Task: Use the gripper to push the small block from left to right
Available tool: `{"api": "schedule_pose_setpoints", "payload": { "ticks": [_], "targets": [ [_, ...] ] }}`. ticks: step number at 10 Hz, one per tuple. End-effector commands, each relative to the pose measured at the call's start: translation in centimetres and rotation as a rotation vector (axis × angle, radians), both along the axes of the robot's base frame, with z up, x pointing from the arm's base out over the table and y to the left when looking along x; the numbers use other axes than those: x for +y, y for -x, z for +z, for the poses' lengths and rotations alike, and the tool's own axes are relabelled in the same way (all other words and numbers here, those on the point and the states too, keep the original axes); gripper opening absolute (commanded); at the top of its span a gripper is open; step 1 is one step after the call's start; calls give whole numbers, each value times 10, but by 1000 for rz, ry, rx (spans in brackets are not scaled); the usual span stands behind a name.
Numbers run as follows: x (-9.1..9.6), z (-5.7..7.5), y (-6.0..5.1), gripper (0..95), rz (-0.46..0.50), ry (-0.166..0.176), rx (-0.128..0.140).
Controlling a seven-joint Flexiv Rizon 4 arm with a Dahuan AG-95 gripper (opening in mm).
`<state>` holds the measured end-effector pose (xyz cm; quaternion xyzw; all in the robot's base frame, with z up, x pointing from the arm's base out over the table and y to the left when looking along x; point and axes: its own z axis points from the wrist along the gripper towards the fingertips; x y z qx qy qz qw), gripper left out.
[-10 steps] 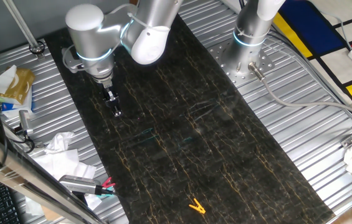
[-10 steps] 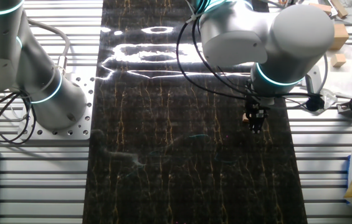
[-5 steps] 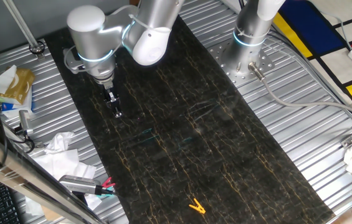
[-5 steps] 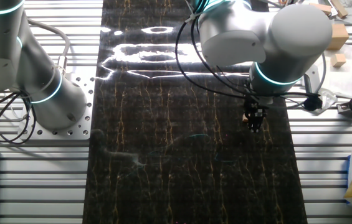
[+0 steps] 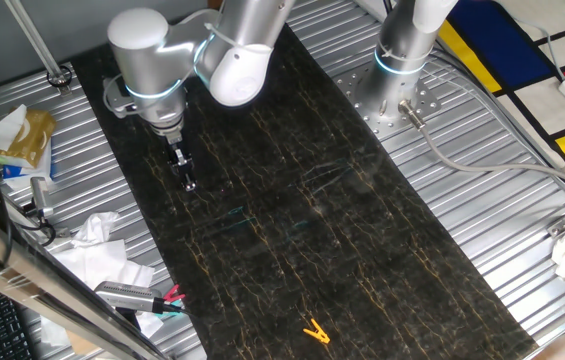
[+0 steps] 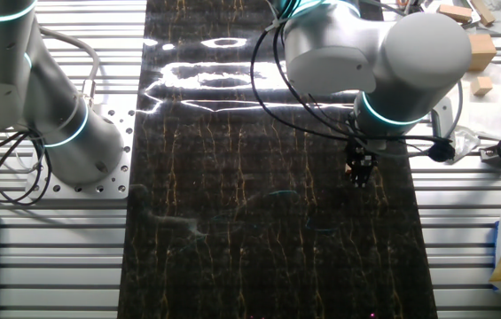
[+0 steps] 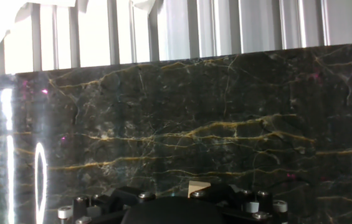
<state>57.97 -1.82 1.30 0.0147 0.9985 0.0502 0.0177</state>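
Hand view, bottom edge of frame: a small pale block [image 7: 198, 186] sits right against the hand hardware, just above the dark housing, so contact or near-contact looks likely; can't confirm touching. Beyond it, bare dark marble-pattern counter [image 7: 225, 112] runs to the ribbed metal bench at the top of frame. In the other fixed view the hand [image 6: 360, 174] is right of centre, low over the counter near its right edge, and a sliver of light brown at its left side is probably the block [image 6: 348, 167]. From one fixed view the hand [image 5: 186, 176] is in the upper left, tip down at the surface; the block is hidden behind it there. Fingers look drawn together into one narrow tip, which suits pushing: a blunt edge to shove with, nothing to grip. Can't be fully sure from these pixels, but no gap shows. Judgement: push is set up or just starting, most of the travel across the counter is ahead. Farther off: yellow clip [image 5: 314, 331] at bottom centre, well apart from the action, and a second arm's base [image 5: 398, 95] on the plate at upper right.
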Motion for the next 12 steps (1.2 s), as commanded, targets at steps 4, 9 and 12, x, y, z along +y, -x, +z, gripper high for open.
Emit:
{"api": "schedule_pose_setpoints", "payload": {
  "ticks": [4, 9, 12],
  "targets": [
    [4, -1, 3, 950, -7, 1, 0],
    [11, -1, 4, 950, -22, -1, 0],
    [13, -2, 4, 950, -27, -2, -5]
  ]
}}
